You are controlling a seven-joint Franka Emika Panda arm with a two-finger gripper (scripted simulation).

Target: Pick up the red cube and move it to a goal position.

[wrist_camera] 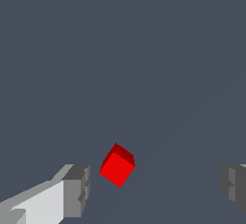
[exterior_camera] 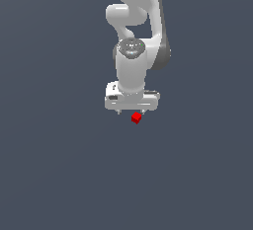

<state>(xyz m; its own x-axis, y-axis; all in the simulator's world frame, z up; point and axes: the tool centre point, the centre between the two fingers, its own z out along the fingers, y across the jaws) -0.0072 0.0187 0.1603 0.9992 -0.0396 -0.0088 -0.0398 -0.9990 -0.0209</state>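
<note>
Red cube (wrist_camera: 117, 166) lies on the grey floor, corner-on between the spread fingers (wrist_camera: 76, 192), nearer one, touching neither. Gripper (exterior_camera: 131, 110) hangs released just above the cube, apparently lined up to straddle it before closing.

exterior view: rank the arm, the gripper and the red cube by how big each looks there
1. The arm, by far the largest.
2. The gripper, a wide white block under the arm's wrist.
3. The red cube, a tiny speck just below the gripper, much narrower than it.
</note>
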